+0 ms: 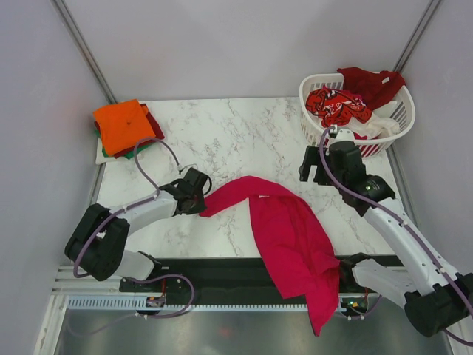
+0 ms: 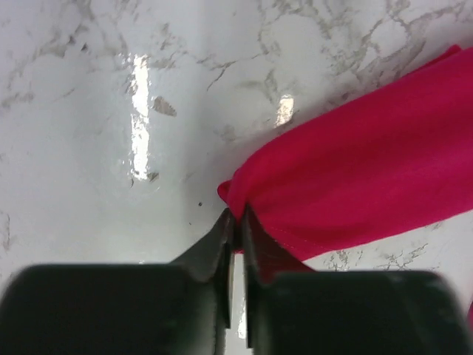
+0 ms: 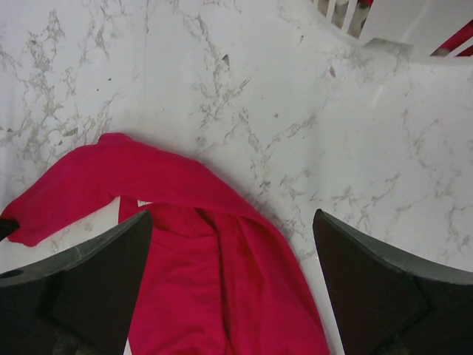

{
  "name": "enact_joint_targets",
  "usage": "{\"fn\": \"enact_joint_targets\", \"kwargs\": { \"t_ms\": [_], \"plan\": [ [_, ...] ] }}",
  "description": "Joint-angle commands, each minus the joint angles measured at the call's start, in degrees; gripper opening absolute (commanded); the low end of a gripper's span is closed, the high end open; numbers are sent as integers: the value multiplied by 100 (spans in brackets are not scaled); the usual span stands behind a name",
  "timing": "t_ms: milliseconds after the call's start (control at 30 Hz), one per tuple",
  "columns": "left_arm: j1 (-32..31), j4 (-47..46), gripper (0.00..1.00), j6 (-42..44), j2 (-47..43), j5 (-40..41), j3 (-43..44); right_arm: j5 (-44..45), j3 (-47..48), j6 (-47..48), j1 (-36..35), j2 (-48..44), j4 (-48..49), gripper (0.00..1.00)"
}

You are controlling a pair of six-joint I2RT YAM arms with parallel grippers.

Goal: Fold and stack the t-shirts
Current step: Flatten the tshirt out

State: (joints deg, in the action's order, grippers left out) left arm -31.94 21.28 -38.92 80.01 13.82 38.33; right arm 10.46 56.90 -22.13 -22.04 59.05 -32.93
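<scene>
A magenta-red t-shirt [image 1: 288, 229] lies crumpled from the table's middle down over the near edge. My left gripper [image 1: 201, 201] is at its left tip, and in the left wrist view the gripper [image 2: 236, 220] is shut on a corner of that t-shirt [image 2: 355, 170] low over the marble. My right gripper [image 1: 314, 171] hovers open above the table, right of the cloth. In the right wrist view the t-shirt [image 3: 192, 281] lies below its wide-apart fingers [image 3: 111, 274]. Folded t-shirts, orange on top [image 1: 123, 126], are stacked at the far left.
A white slatted basket [image 1: 399, 118] stands at the far right corner holding a red-patterned shirt [image 1: 336, 106], a dark red one [image 1: 373, 83] and white cloth [image 1: 378, 124]. The basket's rim [image 3: 384, 33] shows in the right wrist view. Grey walls enclose the marble table [image 1: 244, 133].
</scene>
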Motion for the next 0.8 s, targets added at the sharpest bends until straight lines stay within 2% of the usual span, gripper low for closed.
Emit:
{"fn": "enact_joint_targets", "kwargs": {
  "t_ms": [0,133,200,233,267,333,367,433,467,600,767],
  "plan": [
    [-5,-493,4,-81,181,-38,148,-324,-476,-537,-317,-463,-327,98],
    [30,-511,2,129,121,111,386,-448,-1110,-1492,-1160,-771,-337,95],
    [372,-502,2,147,-89,7,439,-222,-1374,-1811,-1625,-798,-293,94],
    [591,-484,2,174,-195,-116,491,-115,-1427,-1934,-2106,-772,-293,94],
    [1097,-423,2,183,-300,-352,500,42,-1471,-2153,-2355,-746,-284,94],
    [1575,-318,2,244,-668,-494,570,358,-1533,-2295,-2934,-553,-293,94],
    [1917,-239,2,279,-792,-425,614,439,-1533,-2348,-3085,-474,-284,94],
    [2130,94,2,227,-1204,-215,763,588,-1472,-2454,-3436,-237,-293,93],
    [2288,218,2,157,-1363,65,790,746,-1454,-2480,-3534,-175,-293,93],
    [2579,570,2,-142,-2242,296,755,1238,-1261,-2481,-3693,220,-468,94],
    [2895,957,2,279,-2595,270,1080,1976,-1085,-2393,-3693,362,-820,96]
  ]
}}
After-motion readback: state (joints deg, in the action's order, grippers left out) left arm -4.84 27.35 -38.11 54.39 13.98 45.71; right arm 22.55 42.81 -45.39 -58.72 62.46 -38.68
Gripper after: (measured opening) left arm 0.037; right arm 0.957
